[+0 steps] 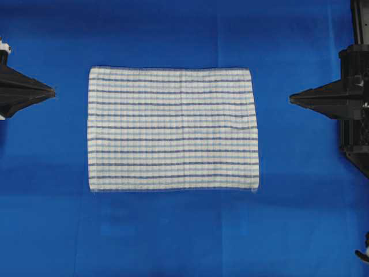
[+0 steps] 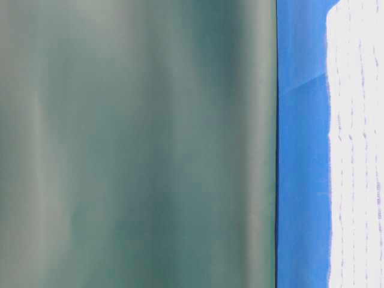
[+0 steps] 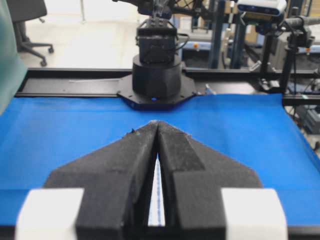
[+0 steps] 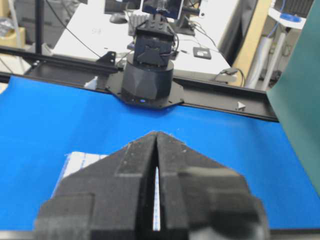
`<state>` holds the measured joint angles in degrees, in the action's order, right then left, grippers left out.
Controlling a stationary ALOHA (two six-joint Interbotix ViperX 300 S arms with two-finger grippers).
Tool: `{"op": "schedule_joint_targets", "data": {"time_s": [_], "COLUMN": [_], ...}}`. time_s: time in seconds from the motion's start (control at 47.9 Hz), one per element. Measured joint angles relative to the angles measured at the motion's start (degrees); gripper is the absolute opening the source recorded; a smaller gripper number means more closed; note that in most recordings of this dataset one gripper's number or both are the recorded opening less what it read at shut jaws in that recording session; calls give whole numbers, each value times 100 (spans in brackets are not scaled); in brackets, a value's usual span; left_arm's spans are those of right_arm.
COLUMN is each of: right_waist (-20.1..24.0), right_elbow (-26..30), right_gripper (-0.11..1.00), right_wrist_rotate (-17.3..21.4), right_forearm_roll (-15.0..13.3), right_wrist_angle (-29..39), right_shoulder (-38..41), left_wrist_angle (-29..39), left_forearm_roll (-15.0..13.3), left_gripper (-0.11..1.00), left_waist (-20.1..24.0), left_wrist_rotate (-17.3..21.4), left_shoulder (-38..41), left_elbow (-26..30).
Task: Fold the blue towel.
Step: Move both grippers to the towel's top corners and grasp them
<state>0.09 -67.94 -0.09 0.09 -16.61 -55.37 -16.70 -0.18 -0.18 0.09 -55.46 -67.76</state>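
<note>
The blue towel [image 1: 173,128] lies flat and unfolded in the middle of the blue table cover [image 1: 173,231], white with blue stripes in a grid. My left gripper [image 1: 53,90] and right gripper [image 1: 291,98] are closed, empty, well apart from it.

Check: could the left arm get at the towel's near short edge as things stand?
Probably yes. The blue towel lies flat and unfolded, and only bare blue table covering separates it from the shut left gripper.

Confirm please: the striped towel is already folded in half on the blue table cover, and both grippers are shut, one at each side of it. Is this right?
Not quite. The blue towel is not folded yet: the overhead view shows it spread flat in a single rectangle on the blue table cover. The rest holds: the left gripper and right gripper are shut, one at each side.
</note>
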Motion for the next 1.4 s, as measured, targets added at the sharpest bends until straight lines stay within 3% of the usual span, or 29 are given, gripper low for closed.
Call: {"op": "schedule_joint_targets", "data": {"time_s": [0.125,0.272,0.585,0.689,0.856,0.898,1.086,1.399], "right_waist": [-62,-308,-1125,-1459,-1775,-1863,-2127,-2197], "right_elbow": [26,79,88,88,88,88,88,123], "right_gripper": [0,0,3,22,72,79,67,67], "right_wrist_rotate": [18,18,18,18,18,26,26,26], "right_forearm_roll": [9,62,360,457,545,580,668,888], "right_wrist_angle": [0,0,-9,-9,-18,-35,-308,-949], "right_shoulder": [44,158,765,1107,1802,2048,3076,4562], "left_wrist_angle": [26,35,18,-26,-308,-422,-1002,-1336], "left_forearm_roll": [-176,-193,-202,-202,-220,-229,-229,-237], "left_gripper": [0,0,2,19,68,76,72,71], "left_waist": [9,79,958,1187,1564,1617,1872,2145], "left_wrist_rotate": [18,53,-9,-18,-18,-18,-26,-26], "left_shoulder": [35,70,765,1178,2162,2373,3480,4605], "left_elbow": [0,0,-26,-26,-79,-97,-149,-141]}}
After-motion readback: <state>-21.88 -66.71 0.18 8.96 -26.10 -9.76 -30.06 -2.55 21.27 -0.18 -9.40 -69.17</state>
